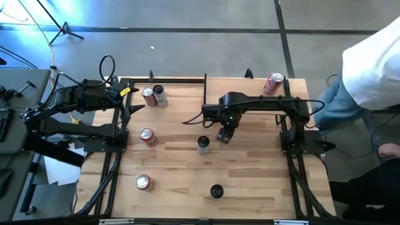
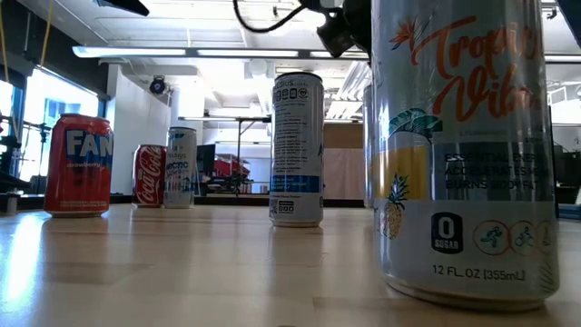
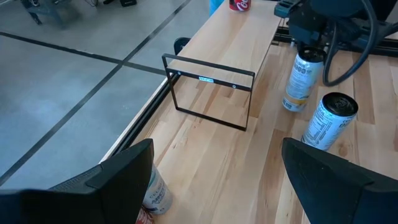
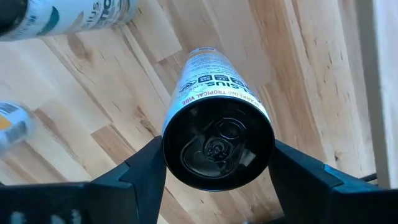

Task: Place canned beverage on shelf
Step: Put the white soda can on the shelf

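I'm working in what looks like a lab or open workshop: a light striped wooden worktop (image 1: 250, 181) stands on a grey concrete floor (image 1: 206, 37), black cables (image 1: 28, 28) trail beside it, and long ceiling strip lights (image 2: 209, 52) run over desks behind.

tabletop (image 1: 250, 181): light striped wood, with black rails along its edges
floor (image 1: 187, 19): grey, crossed by dark lines
person (image 1: 375, 56): at the table's right side, white top, blue trousers
tripod (image 1: 62, 28): black, on the floor beyond the far left corner
papers (image 1: 62, 169): white sheets on the floor left of the table
ceiling lights (image 2: 182, 52): long bright strips in the room behind
window (image 2: 54, 100): bright, at far left of the room
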Controlling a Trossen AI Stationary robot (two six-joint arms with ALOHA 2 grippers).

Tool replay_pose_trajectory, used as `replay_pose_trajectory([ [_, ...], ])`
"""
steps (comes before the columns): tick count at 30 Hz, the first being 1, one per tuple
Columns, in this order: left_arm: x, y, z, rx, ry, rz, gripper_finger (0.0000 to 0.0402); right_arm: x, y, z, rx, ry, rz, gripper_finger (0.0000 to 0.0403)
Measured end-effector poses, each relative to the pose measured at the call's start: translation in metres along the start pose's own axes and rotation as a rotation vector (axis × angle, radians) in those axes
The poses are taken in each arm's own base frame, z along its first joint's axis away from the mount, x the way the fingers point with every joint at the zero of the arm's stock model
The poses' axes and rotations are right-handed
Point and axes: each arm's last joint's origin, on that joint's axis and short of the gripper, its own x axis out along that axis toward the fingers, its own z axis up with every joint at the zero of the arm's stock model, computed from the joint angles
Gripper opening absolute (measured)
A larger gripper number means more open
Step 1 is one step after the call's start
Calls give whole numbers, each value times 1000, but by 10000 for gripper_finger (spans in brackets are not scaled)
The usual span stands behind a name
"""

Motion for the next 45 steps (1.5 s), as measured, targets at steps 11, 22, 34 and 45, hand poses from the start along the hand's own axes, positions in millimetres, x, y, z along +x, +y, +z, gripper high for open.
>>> replay_pose_trajectory([
  [11, 0, 0, 0, 0, 0, 0, 335, 1, 0, 1, -27, -3, -13, 280],
  [22, 0, 0, 0, 0, 0, 0, 335, 1, 2, 0, -9, -13, -35, 287],
  [34, 0, 0, 0, 0, 0, 0, 335, 2, 26, -12, -36, -20, -52, 288],
  [45, 0, 0, 0, 0, 0, 0, 335, 2, 28, -9, -64, -70, -71, 282],
])
